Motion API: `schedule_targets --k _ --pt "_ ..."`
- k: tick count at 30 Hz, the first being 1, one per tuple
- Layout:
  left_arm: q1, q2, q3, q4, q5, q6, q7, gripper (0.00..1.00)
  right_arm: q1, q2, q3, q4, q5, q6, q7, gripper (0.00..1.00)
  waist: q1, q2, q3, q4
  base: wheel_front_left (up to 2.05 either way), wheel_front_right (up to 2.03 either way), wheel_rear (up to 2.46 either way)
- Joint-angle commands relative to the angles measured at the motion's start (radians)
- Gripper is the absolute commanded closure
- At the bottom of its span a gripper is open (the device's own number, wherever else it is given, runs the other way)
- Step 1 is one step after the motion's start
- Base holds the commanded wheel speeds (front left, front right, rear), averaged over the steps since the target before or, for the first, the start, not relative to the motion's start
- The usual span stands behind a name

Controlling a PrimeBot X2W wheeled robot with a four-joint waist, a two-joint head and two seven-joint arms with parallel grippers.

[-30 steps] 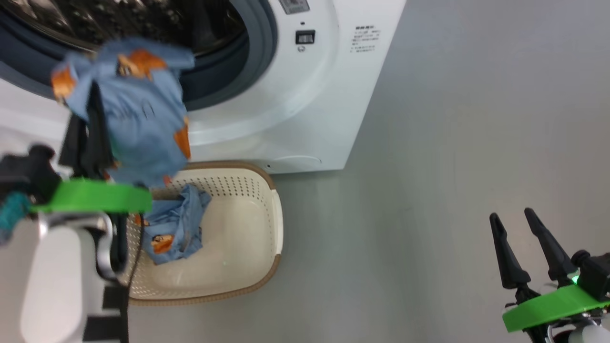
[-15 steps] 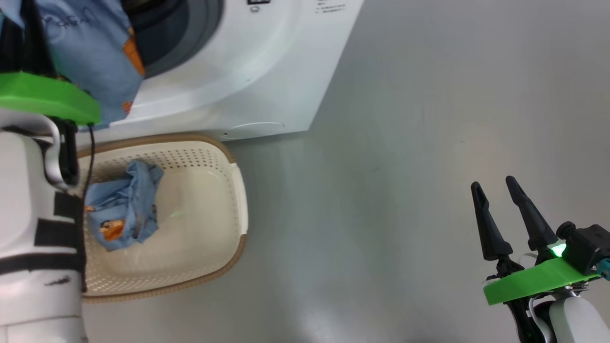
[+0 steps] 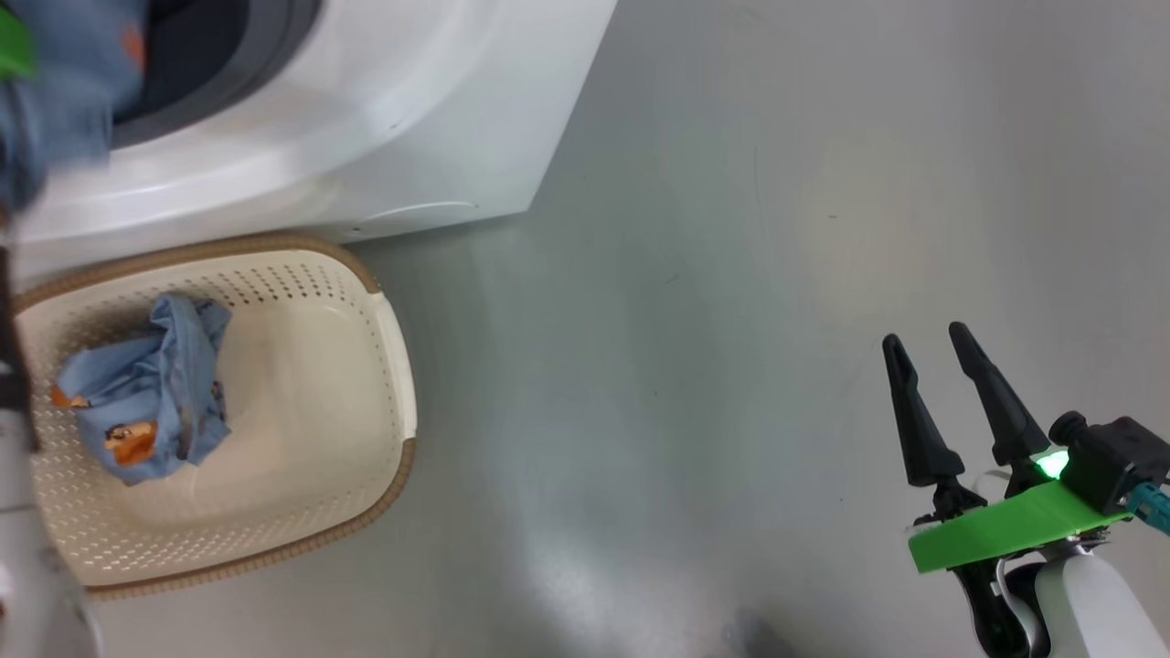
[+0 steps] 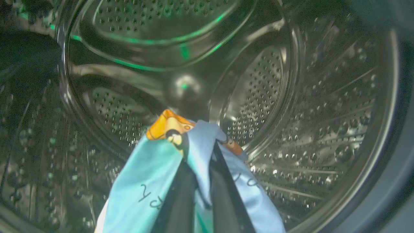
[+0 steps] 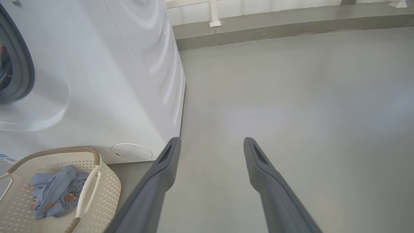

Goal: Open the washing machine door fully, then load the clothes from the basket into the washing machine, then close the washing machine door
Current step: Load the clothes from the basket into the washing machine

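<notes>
In the left wrist view my left gripper (image 4: pixel 205 151) is shut on a light blue garment (image 4: pixel 152 181) with an orange print, held inside the steel drum (image 4: pixel 300 97) of the washing machine (image 3: pixel 366 119). The same garment (image 3: pixel 64 100) shows blurred at the machine's opening in the head view. One more of the clothes (image 3: pixel 146 402) lies crumpled in the cream basket (image 3: pixel 395 366) on the floor in front of the machine. My right gripper (image 3: pixel 925 336) hangs open and empty over bare floor, far to the right. The washing machine door is out of view.
Grey floor (image 3: pixel 731 274) spreads wide to the right of the machine and basket. In the right wrist view a low kerb (image 5: pixel 291 22) runs along the far wall, and the basket (image 5: pixel 108 186) stands left of my open fingers (image 5: pixel 168 161).
The head camera has swung, sliding machine and basket left and up in view. My left gripper has carried the blue garment from above the basket into the drum opening. The right gripper stays open.
</notes>
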Motion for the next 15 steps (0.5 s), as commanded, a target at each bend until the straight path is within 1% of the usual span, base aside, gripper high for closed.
schedule_targets --k 1,2,5,6,7,8,12,15 --pt "-0.036 0.060 0.015 -0.074 0.021 0.008 -0.005 1.00 -0.005 -0.010 0.019 -0.026 0.011 0.003 -0.012 0.00 -0.0001 0.0000 0.015 -0.011 0.00 0.00 0.00" --pt "-0.044 0.065 0.017 -0.116 0.023 0.012 -0.005 1.00 -0.009 -0.011 0.018 -0.027 0.012 0.003 -0.012 0.00 -0.0001 0.0000 0.020 -0.011 0.00 0.00 0.00" --pt "-0.035 0.065 0.019 -0.138 0.021 0.012 -0.005 1.00 -0.012 -0.013 0.020 -0.029 0.011 0.003 -0.012 0.00 -0.0001 0.0000 0.022 -0.010 0.00 0.00 0.00" --pt "-0.027 0.066 0.019 -0.130 0.022 0.012 -0.005 0.89 -0.012 -0.012 0.021 -0.028 0.011 0.003 -0.012 0.00 -0.0001 0.0000 0.021 -0.009 0.00 0.00 0.00" --pt "-0.019 0.066 0.021 -0.115 0.021 0.013 -0.005 0.55 -0.012 -0.012 0.023 -0.028 0.011 0.003 -0.012 0.00 -0.0001 0.0000 0.020 -0.008 0.00 0.00 0.00" --pt "-0.013 0.065 0.024 -0.102 0.017 0.012 -0.005 0.00 -0.011 -0.012 0.026 -0.028 0.011 0.003 -0.012 0.00 -0.0001 0.0000 0.019 -0.008 0.00 0.00 0.00" --pt "0.000 0.061 0.034 -0.052 0.004 0.011 -0.005 0.00 -0.009 -0.014 0.031 -0.028 0.012 0.003 -0.012 0.00 -0.0001 0.0000 0.017 -0.004 0.00 0.00 0.00" --pt "0.001 0.060 0.035 -0.040 0.005 0.010 -0.005 0.00 -0.010 -0.015 0.032 -0.029 0.013 0.003 -0.012 0.00 -0.0001 0.0000 0.018 -0.002 0.00 0.00 0.00"
